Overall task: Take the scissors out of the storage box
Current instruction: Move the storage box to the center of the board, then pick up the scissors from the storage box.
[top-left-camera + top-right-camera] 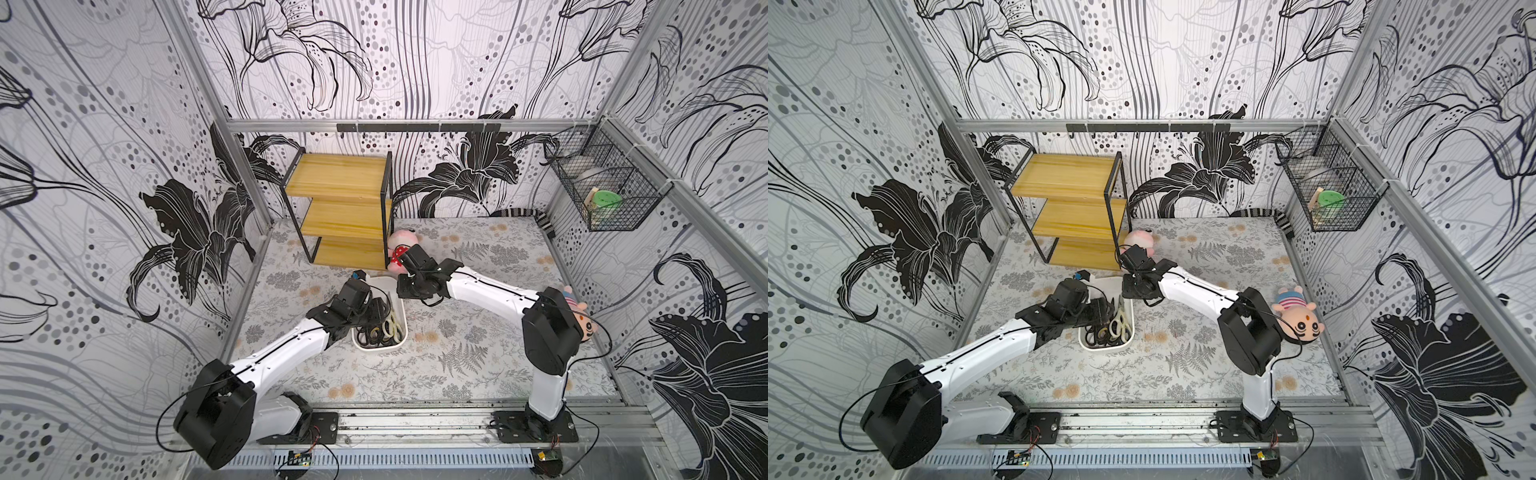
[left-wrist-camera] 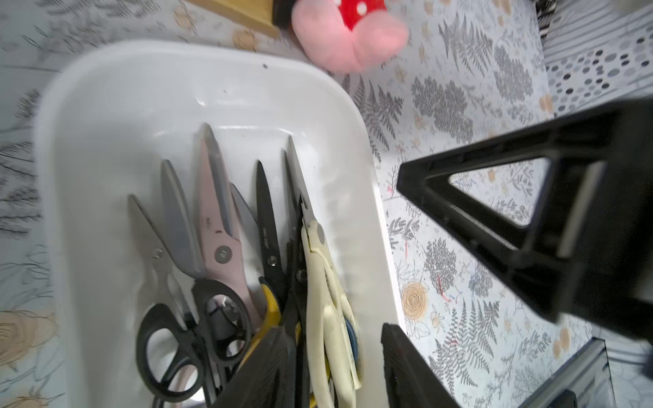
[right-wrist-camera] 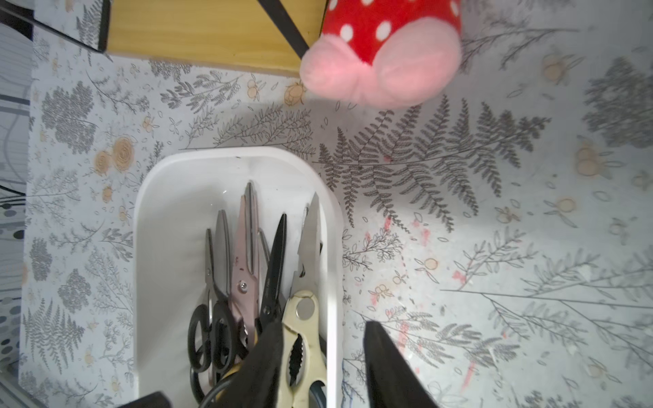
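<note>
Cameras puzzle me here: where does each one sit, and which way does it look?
Top views: twin eyes high at the front, looking down on the table; the left arm and right arm show, base to wrist.
Left wrist: rides the left arm, looking down into the storage box at the scissors; its own jaws show, apart.
Right wrist: rides the right arm, looking down at the same box; its own jaws show, apart.
Shared: both wrist views hold box, scissors and pink plush toy.
</note>
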Available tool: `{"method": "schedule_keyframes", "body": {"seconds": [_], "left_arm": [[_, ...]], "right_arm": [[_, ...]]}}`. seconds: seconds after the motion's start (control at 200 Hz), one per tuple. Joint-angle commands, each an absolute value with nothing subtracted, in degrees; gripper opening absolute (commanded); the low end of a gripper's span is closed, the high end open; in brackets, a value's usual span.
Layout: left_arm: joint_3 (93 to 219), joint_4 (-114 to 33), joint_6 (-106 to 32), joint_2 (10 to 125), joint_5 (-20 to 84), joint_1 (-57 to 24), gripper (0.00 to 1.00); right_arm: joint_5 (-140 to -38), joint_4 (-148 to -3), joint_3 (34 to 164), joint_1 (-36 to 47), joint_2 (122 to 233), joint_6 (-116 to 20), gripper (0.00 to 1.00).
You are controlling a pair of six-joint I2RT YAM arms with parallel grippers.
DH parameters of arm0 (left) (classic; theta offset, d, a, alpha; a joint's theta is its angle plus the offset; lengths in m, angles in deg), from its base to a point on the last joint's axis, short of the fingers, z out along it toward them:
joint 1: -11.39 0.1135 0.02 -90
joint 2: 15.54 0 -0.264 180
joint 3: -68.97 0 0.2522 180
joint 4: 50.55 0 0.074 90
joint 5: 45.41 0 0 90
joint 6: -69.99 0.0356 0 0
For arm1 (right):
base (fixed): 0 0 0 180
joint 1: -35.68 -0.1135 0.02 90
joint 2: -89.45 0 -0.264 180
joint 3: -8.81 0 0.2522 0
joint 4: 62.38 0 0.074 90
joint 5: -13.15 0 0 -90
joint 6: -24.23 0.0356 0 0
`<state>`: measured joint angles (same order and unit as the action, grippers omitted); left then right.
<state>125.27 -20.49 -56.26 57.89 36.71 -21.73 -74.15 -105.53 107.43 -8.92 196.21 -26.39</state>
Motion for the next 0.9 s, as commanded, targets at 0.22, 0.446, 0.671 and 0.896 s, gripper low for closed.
{"method": "schedule_keyframes", "body": {"seconds": [0.22,0.446,0.671,0.896], "left_arm": [[128.2,-19.8,-56.8,61.0,34.7,-23.5,0.48],[129.3,-16.1,-57.2,63.0,36.5,-24.3,0.42],[130.9,-10.0,-57.2,64.4,38.8,-24.6,0.41],[131.6,-11.3,-57.9,66.7,35.4,-24.7,0.36]], "right_arm": [[-70.2,-107.5,100.2,-6.3,189.8,-27.8,0.46],[-70.6,-107.1,98.3,-4.2,189.0,-28.4,0.46],[-70.9,-107.2,97.4,-3.3,188.5,-28.5,0.46],[-71.1,-107.6,97.9,-3.1,189.2,-28.5,0.46]]}}
